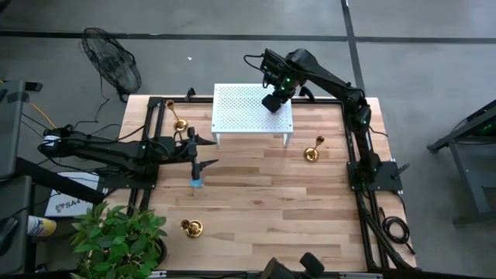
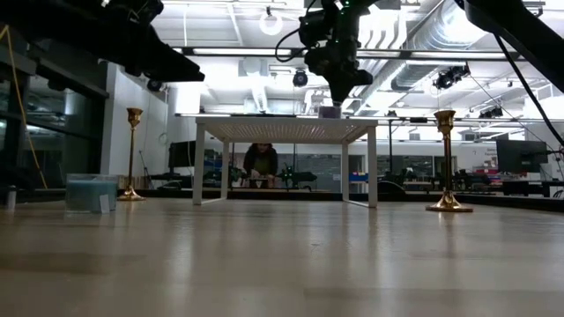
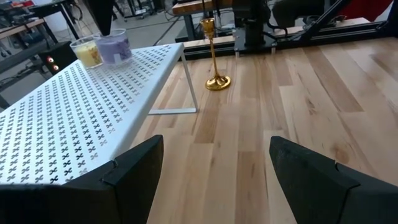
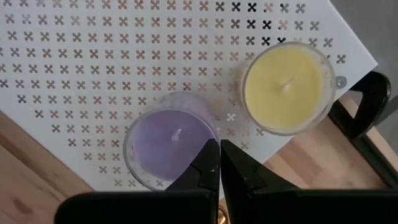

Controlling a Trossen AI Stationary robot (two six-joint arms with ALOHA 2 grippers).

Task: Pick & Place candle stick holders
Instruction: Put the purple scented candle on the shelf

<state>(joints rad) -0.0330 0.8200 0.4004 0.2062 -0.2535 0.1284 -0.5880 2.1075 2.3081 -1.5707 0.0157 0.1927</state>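
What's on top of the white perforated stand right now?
On the white perforated stand: a purple candle and a yellow candle, side by side near one corner. The right gripper, jaws shut, partly covers the purple one.

Left tool agape, right tool closed.

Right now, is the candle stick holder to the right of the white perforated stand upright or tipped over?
Upright. The candle stick holder stands on its round base in the low view, stem vertical, beside the white stand, apart from both arms.
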